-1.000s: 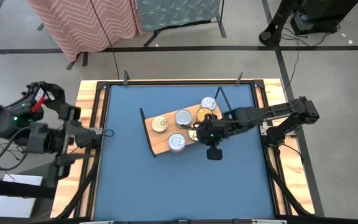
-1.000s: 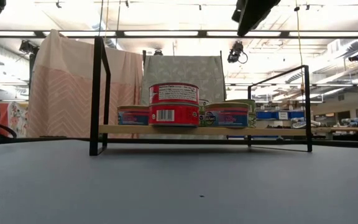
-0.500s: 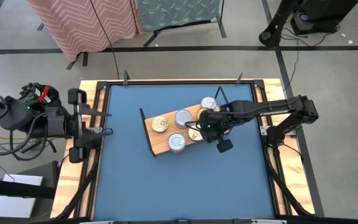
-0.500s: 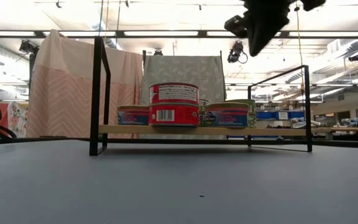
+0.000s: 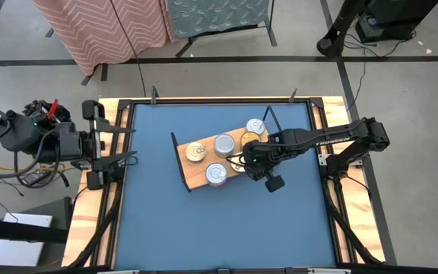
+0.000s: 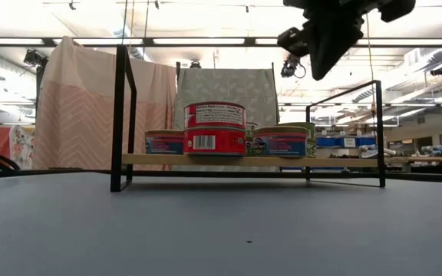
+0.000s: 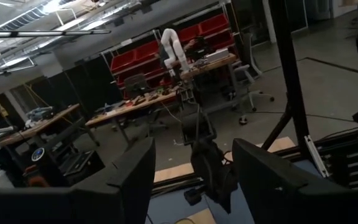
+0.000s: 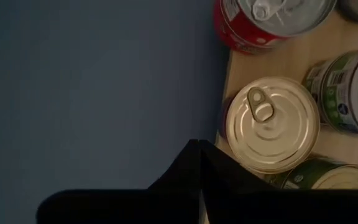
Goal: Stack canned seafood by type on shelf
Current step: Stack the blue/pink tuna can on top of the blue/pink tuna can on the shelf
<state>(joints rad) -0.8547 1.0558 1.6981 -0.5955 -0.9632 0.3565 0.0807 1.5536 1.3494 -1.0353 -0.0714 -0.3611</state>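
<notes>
The shelf is a light-wood board with black wire end frames, set askew at the table's middle. Canned seafood stands on it: silver-lidded tins, three gold-lidded ones, and in the low view two red tins stacked between blue-labelled ones. My right gripper is shut, points steeply down and hangs well above the board's right part, over a gold-lidded tin. My left gripper is open and level at the table's left edge.
A wooden rim runs round the blue table top, which shows bare near, left and right of the shelf. Beside one gold-lidded tin stand a red tin and green-labelled tins. Cloth screens stand behind the far edge.
My right gripper has come down over the shelf's right part and rolled about its own axis, staying shut. My left arm has swung toward the far edge along the table's left rim, its gripper still open. The tins have not moved.
</notes>
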